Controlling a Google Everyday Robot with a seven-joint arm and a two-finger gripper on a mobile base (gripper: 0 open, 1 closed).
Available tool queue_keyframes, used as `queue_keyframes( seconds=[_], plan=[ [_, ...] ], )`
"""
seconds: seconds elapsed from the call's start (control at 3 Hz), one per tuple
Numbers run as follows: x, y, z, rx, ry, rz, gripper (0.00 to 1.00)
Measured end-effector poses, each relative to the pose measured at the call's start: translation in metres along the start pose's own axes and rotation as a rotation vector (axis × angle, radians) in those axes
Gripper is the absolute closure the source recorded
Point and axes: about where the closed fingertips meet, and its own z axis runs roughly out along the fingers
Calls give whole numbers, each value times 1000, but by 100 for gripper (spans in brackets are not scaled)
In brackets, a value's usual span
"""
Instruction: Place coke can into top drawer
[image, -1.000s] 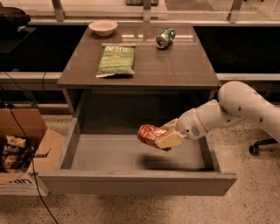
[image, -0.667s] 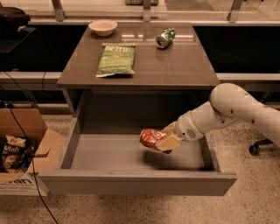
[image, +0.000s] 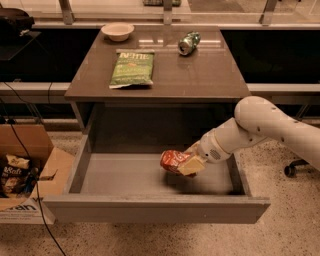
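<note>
In the camera view, the gripper (image: 188, 164) reaches from the right into the open top drawer (image: 150, 211), its fingers opening around the coke can (image: 171, 160). The can is red and crumpled, tilted on its side just above the smooth grey drawer floor, right of centre.

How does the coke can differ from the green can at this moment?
Colour: the coke can is red, the green can green. Place: the coke can is low inside the open top drawer; the green can lies on the cabinet top. Hold: the gripper is opening around the coke can; the green can lies free. Neither stands upright.
</note>
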Motion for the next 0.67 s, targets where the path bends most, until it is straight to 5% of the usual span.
queue_keyframes(
  seconds=[0.67],
  plan=[
    [0,1,4,-7,2,-2,4]
  ],
)
